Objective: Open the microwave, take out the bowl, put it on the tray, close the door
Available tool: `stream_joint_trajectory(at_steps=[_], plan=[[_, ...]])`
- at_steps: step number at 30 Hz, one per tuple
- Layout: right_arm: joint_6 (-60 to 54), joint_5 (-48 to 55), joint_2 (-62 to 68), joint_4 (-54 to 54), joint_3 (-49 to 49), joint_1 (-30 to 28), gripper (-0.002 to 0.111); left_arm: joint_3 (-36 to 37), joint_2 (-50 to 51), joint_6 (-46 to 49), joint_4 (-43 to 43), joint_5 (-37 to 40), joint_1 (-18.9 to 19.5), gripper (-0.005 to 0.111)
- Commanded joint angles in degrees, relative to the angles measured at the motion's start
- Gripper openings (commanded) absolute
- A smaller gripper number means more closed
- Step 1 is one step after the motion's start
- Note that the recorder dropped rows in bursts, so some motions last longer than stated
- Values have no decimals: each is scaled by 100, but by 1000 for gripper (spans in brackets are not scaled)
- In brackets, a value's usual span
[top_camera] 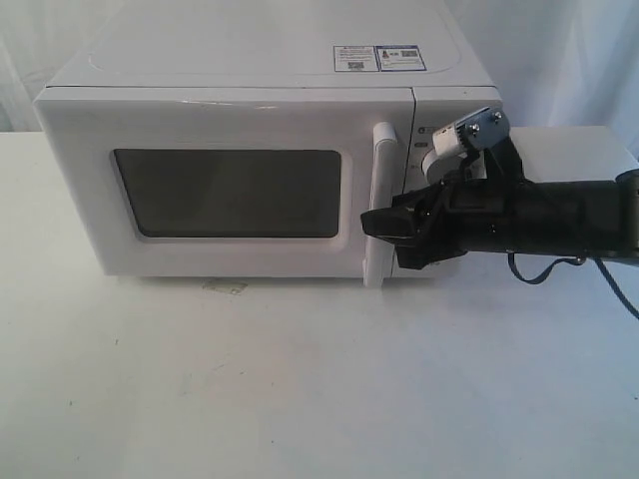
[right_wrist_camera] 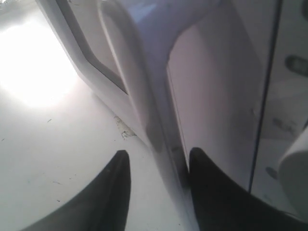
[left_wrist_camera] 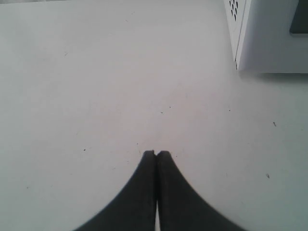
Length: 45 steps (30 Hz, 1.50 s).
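Note:
The white microwave (top_camera: 280, 60) stands at the back of the table with its door (top_camera: 230, 190) shut, so the bowl is hidden. My right gripper (top_camera: 375, 226) is at the lower part of the door's tall white bar handle (top_camera: 380, 190). In the right wrist view the gripper (right_wrist_camera: 159, 153) is open, with the handle (right_wrist_camera: 139, 96) running between its fingers; one finger sits behind the bar and the other stands apart in front of it. My left gripper (left_wrist_camera: 157, 154) is shut on nothing, above the table well away from the microwave. No tray is in view.
The white table (top_camera: 300, 379) stretches in front of the microwave. My right arm (top_camera: 559, 215) reaches in from the right and covers the knob panel. A cable (top_camera: 544, 267) hangs below the arm. A scuff mark (top_camera: 225, 287) lies under the door's front edge.

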Motion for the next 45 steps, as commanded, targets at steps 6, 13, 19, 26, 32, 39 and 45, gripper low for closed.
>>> stream_joint_trajectory(at_steps=[6, 13, 19, 26, 32, 39, 45], plan=[[-107, 1720, -84, -572, 274, 435, 0, 28, -24, -14, -43, 14, 18, 0], [-107, 1971, -119, -591, 295, 463, 0, 28, -24, -14, -43, 14, 18, 0], [-107, 1987, -346, -639, 368, 463, 0, 28, -24, -14, -43, 14, 18, 0], [-107, 2035, -432, -623, 473, 463, 0, 28, -24, -14, -43, 14, 18, 0], [-107, 1934, -432, -614, 496, 463, 0, 28, -24, -14, -43, 14, 18, 0], [-107, 2024, -432, -671, 496, 463, 0, 28, -24, -14, -43, 14, 18, 0], [-107, 2138, -440, -763, 584, 463, 26, 28, -24, -14, -43, 14, 18, 0]])
